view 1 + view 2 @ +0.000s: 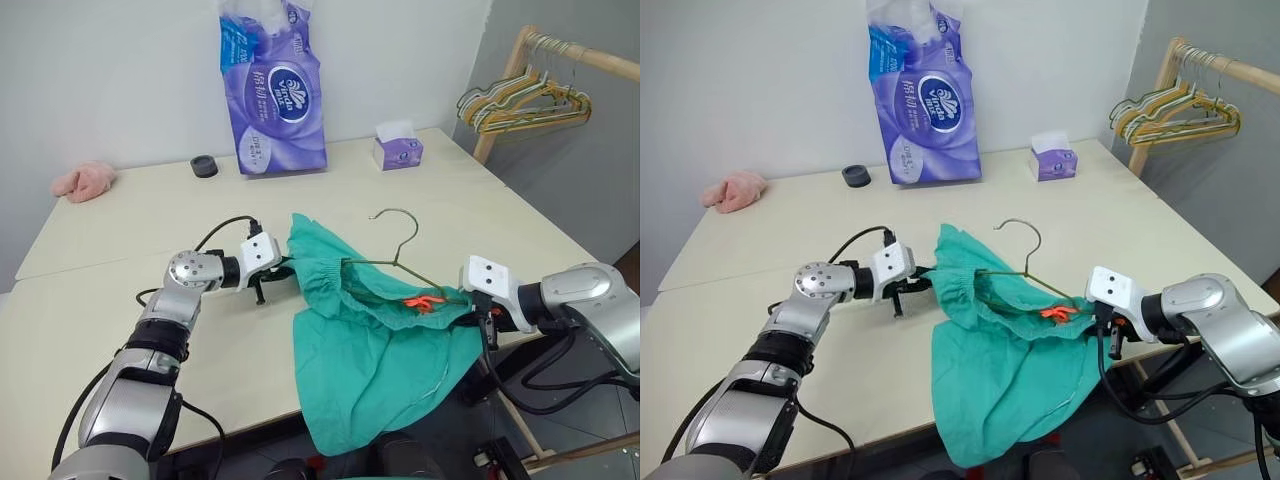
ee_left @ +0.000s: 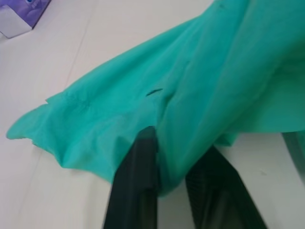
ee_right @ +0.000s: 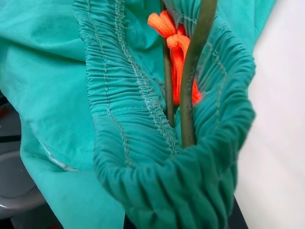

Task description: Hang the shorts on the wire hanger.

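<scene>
The teal-green shorts (image 1: 370,370) are draped over the wire hanger (image 3: 194,67), and their lower part hangs past the table's front edge. The hanger's hook (image 1: 412,230) rises above the gathered waistband, and an orange drawstring (image 3: 174,33) sits by the wire. My right gripper (image 1: 478,312) is shut at the hanger's right end, where the waistband bunches over the wire and hides the fingers. At the shorts' left edge, my left gripper (image 2: 178,143) has its black fingers (image 2: 136,181) apart, with a fold of the cloth lying between them.
A tall purple tissue pack (image 1: 272,90), a small tissue box (image 1: 397,150) and a black round object (image 1: 204,166) stand along the table's back. At the far left lies a pink cloth (image 1: 84,180). A wooden rack with bunched hangers (image 1: 525,100) stands at the right.
</scene>
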You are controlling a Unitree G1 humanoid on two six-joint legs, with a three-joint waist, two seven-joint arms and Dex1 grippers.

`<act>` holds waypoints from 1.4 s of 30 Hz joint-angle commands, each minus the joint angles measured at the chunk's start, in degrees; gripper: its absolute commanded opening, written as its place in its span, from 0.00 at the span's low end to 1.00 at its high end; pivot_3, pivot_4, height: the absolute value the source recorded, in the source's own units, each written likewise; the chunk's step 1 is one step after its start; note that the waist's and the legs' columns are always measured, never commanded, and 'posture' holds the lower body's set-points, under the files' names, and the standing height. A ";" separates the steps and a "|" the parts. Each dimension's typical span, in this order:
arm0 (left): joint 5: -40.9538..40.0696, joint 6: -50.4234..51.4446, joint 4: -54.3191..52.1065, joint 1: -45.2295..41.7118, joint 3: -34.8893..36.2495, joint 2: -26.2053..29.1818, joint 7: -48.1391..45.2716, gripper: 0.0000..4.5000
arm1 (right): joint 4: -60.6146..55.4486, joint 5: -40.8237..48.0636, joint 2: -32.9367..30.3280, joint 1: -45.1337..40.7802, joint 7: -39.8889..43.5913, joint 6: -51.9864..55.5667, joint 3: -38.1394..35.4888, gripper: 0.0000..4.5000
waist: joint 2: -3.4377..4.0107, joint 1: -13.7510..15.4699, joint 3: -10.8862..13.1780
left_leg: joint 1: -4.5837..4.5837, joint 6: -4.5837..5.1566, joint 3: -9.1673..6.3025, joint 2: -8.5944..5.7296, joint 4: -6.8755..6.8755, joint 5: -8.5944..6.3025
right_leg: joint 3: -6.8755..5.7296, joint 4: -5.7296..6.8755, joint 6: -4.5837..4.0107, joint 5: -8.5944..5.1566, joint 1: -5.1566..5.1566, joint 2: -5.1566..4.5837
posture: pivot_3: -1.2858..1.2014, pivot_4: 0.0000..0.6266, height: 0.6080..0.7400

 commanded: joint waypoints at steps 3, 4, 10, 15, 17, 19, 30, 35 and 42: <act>1.02 -1.25 -1.59 0.17 1.14 1.50 2.76 0.59 | -1.39 2.04 0.51 -1.60 -0.71 0.94 -2.17 0.00 | -0.01 0.15 0.00 | 0.00 0.00 0.00 0.00 0.00 0.00 | -0.01 0.00 0.00 0.00 0.01 0.00 | 0.42 0.02 1.00; 1.21 -1.42 -1.51 0.28 1.17 1.65 3.14 0.67 | -1.56 2.38 0.59 -1.51 -0.87 1.25 -2.36 0.00 | -0.01 0.14 0.00 | 0.00 0.00 0.00 0.00 0.00 0.00 | 0.00 0.00 0.00 0.00 0.01 0.00 | 0.42 0.02 1.00; -4.70 6.92 -0.89 -1.41 8.36 1.09 9.07 0.73 | -2.84 8.76 6.06 2.61 -8.36 12.00 -11.94 0.00 | -0.03 0.15 -0.02 | 0.00 0.00 -0.02 0.00 0.00 0.00 | 0.00 0.00 0.00 0.00 0.00 0.00 | 0.42 0.03 1.00; -13.89 21.98 -17.50 3.61 8.92 -0.72 3.03 0.73 | -3.65 9.79 11.03 9.22 -18.14 19.12 -23.55 0.00 | -0.10 0.93 -0.06 | -0.05 0.03 -0.04 -0.02 0.03 -0.01 | 0.00 0.01 0.00 0.00 0.02 -0.03 | 0.41 0.05 1.00; -17.18 28.55 -25.98 5.83 7.15 -1.24 0.91 0.73 | -4.67 10.44 12.43 12.05 -20.92 22.04 -28.02 0.00 | -0.09 1.01 -0.06 | -0.04 0.05 -0.01 -0.04 0.03 -0.03 | 0.04 0.01 0.00 0.01 0.02 -0.05 | 0.40 0.06 1.00; -19.79 33.76 -34.92 7.45 3.78 -2.39 -0.97 0.73 | -5.62 10.96 14.80 14.74 -24.49 26.14 -34.07 0.00 | -0.08 0.99 -0.05 | -0.03 0.07 -0.01 -0.02 0.03 -0.04 | 0.03 0.04 0.00 0.00 0.03 -0.05 | 0.39 0.07 1.00; -17.34 37.55 -44.46 0.24 -6.79 -10.12 0.61 0.73 | -2.35 7.04 12.86 9.17 -36.89 43.02 -52.02 0.00 | 0.66 -0.91 0.18 | 0.24 0.35 0.14 -0.04 0.06 -0.19 | 0.10 -0.10 0.13 -0.09 0.44 0.00 | 0.36 0.10 1.00; -15.93 35.50 -43.00 -3.15 -9.08 -12.83 0.48 0.73 | 5.03 4.56 8.20 2.31 -40.01 42.19 -53.93 0.00 | 0.75 -2.69 0.18 | 0.50 0.54 0.27 -0.05 -0.01 -0.31 | 0.22 -0.25 0.36 -0.21 0.74 0.03 | 0.36 0.10 1.00; -14.46 32.19 -42.03 -4.74 -12.20 -16.88 0.12 0.73 | 21.04 -1.01 1.95 -10.15 -46.85 34.74 -53.53 0.00 | 1.25 -4.44 0.30 | 0.48 0.91 0.86 -0.11 0.00 -0.51 | 0.85 -0.47 0.62 -0.18 0.81 0.04 | 0.35 0.10 1.00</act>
